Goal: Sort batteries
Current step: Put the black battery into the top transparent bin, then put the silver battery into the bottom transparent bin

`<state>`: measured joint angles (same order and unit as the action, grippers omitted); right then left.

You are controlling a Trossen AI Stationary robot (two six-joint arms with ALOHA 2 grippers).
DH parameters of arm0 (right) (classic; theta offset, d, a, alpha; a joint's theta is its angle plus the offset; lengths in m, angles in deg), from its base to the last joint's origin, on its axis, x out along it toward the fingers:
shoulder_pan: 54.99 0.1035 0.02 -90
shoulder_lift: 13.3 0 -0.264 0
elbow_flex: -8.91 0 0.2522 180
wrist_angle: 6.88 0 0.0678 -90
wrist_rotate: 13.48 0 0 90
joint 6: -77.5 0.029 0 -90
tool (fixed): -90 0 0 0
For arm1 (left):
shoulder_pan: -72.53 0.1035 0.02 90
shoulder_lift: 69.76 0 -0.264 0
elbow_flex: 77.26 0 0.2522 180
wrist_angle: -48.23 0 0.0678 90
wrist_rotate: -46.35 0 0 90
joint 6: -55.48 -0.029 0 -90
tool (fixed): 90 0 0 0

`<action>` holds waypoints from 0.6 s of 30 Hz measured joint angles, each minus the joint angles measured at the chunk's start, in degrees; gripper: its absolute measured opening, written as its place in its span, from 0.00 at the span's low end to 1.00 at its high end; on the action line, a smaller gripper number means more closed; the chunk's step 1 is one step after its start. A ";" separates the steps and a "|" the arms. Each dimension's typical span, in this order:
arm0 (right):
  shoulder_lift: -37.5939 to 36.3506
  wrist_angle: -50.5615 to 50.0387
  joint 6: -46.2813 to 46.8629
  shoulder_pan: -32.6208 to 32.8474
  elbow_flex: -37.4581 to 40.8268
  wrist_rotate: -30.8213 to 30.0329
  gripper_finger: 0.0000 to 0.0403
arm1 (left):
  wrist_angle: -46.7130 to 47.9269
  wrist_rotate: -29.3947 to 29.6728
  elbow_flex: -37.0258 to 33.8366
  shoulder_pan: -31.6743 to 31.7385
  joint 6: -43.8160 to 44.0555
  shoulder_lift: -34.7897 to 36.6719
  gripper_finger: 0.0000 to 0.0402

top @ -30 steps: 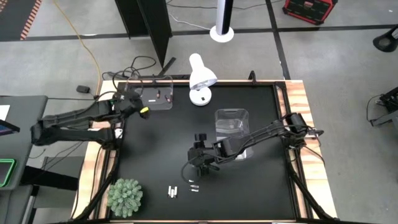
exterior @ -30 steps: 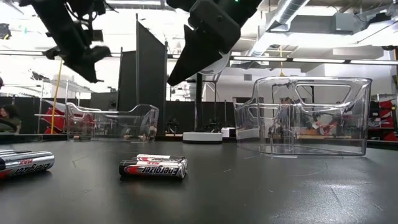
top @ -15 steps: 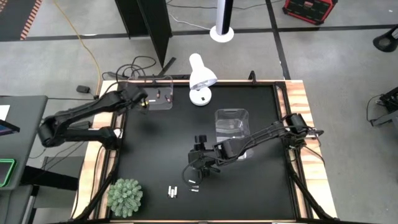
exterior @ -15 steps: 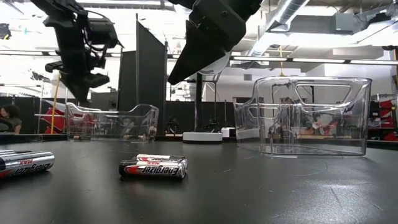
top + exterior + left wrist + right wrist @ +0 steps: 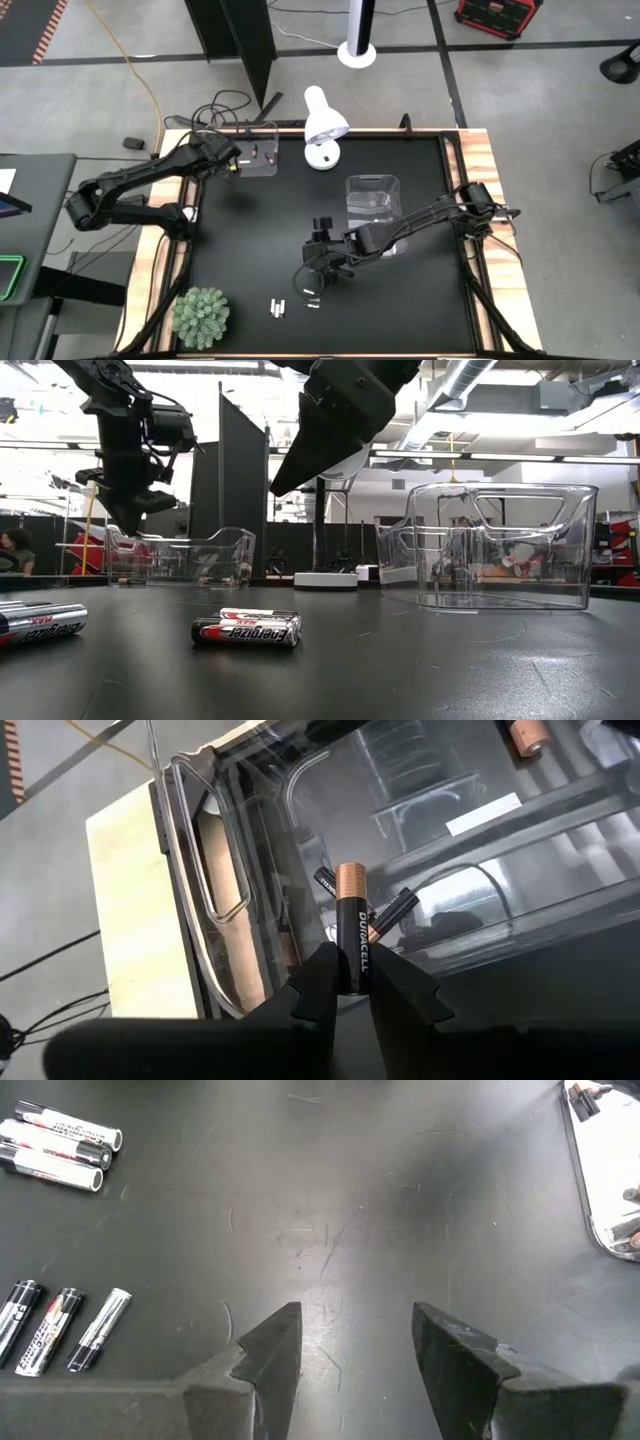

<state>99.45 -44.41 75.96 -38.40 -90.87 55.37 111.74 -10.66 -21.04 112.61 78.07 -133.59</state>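
— Black matte tabletop (image 5: 250, 230) with a wooden rim: where is there open room?

— Mid-table is bare. Silver-and-black slim batteries (image 5: 277, 308) lie near the front edge, just beside the right gripper (image 5: 318, 283), whose fingers stand wide apart above the mat, holding nothing.

— And the bins?

— One shallow clear plastic tray (image 5: 255, 152) sits at the back-left corner holding a few dark batteries; the left gripper (image 5: 350, 982) over its edge pinches a black copper-topped battery (image 5: 351, 925) upright. One taller clear plastic bin (image 5: 372, 200) stands right of centre.
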 joint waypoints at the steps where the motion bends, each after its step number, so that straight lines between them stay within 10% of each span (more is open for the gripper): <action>1: 0.00 0.00 0.00 -0.02 0.00 0.00 0.51 | 0.01 -0.02 0.00 0.00 0.00 0.01 0.14; 18: 0.00 0.02 0.16 -0.23 0.00 0.02 0.51 | 0.36 -0.24 0.02 -0.05 -1.96 2.27 0.17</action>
<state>99.45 -44.39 76.12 -38.63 -90.87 55.40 112.10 -10.90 -21.02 112.56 76.11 -131.32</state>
